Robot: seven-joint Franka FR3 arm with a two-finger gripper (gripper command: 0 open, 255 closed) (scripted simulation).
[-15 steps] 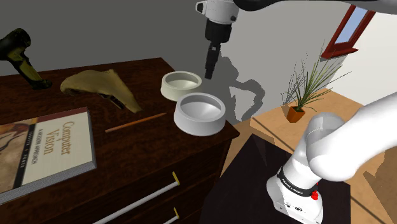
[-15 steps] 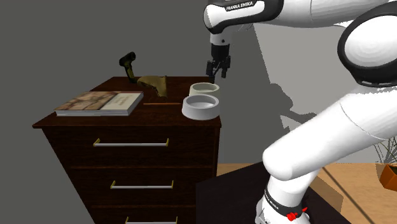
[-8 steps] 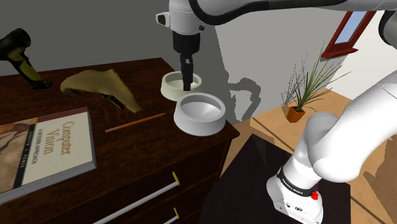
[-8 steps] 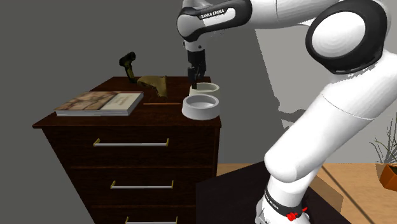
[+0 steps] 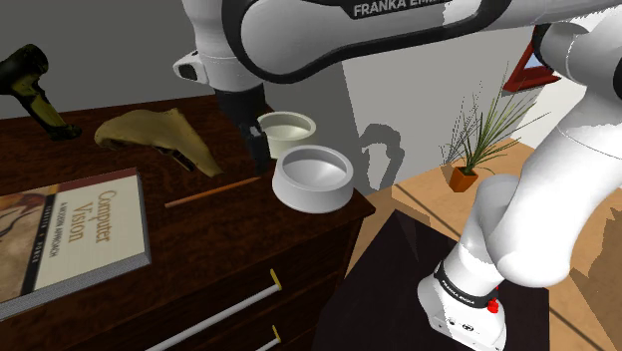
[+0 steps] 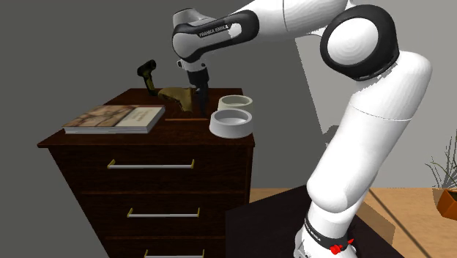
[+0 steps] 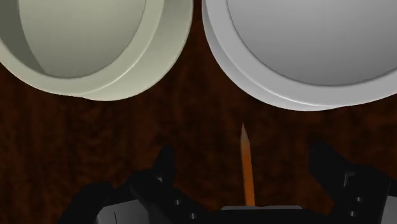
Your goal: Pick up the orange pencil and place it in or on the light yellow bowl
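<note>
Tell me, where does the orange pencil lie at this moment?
In the shoulder view the orange pencil lies flat on the dresser top, between the book toward the view's left and the grey bowl toward its right.

Two bowls, one pencil, one book

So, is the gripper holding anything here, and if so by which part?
Nothing is held. The gripper is open over the dresser top, and the orange pencil lies between its fingers, touched by neither.
</note>
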